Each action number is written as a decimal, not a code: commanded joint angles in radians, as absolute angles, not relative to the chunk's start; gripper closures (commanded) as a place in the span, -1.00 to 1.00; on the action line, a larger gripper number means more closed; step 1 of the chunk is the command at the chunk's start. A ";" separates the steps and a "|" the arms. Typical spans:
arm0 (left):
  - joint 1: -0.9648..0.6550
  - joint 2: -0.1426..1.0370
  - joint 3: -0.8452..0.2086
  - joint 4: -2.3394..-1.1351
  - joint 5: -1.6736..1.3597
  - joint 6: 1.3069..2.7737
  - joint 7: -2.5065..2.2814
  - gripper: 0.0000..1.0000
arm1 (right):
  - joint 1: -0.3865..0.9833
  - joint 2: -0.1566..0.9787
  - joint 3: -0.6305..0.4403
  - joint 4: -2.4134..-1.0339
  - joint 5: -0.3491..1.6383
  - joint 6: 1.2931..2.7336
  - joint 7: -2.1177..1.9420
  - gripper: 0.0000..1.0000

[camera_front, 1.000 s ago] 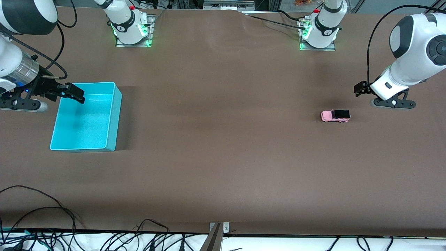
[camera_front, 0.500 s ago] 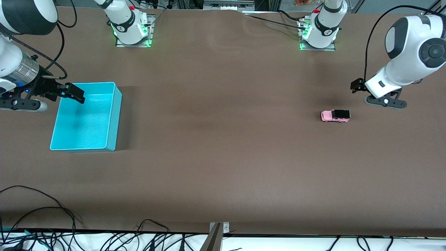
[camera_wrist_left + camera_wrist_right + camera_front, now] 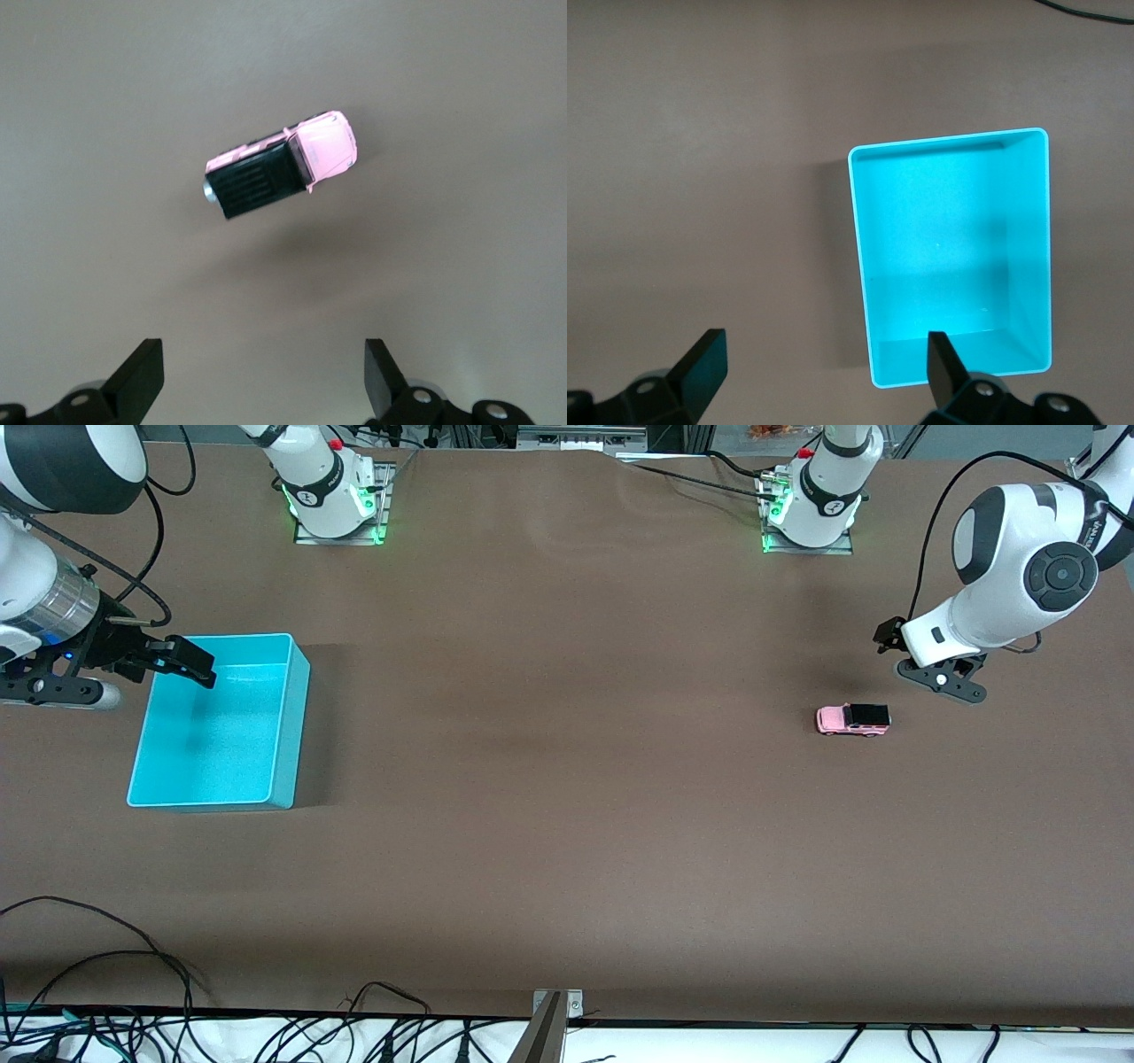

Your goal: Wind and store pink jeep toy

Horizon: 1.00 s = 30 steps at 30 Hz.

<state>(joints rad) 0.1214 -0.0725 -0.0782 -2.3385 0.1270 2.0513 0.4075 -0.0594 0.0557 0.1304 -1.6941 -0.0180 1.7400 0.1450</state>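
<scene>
The pink jeep toy [image 3: 852, 719], pale pink with a black roof, stands on the brown table toward the left arm's end. It also shows in the left wrist view [image 3: 282, 166]. My left gripper [image 3: 888, 640] hangs open and empty above the table, beside the jeep and apart from it; its fingers are spread wide in the left wrist view [image 3: 264, 390]. The cyan bin [image 3: 291, 726] is empty at the right arm's end. My right gripper [image 3: 182, 662] is open and empty over the bin's corner; the right wrist view [image 3: 824, 381] shows the bin [image 3: 859, 266].
The two arm bases [image 3: 332, 505] [image 3: 811, 509] stand along the table's edge farthest from the front camera. Cables [image 3: 106, 965] lie along the edge nearest to it. A wide stretch of bare brown table [image 3: 567, 735] lies between bin and jeep.
My left arm has swung toward the middle of the table and closer to the jeep, its wrist turning. The jeep, the bin and the right arm have not moved.
</scene>
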 commanded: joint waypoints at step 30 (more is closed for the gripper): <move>0.170 0.075 -0.075 -2.436 0.124 2.453 1.253 -1.00 | -0.061 0.046 0.129 -1.695 -0.025 1.729 0.149 -1.00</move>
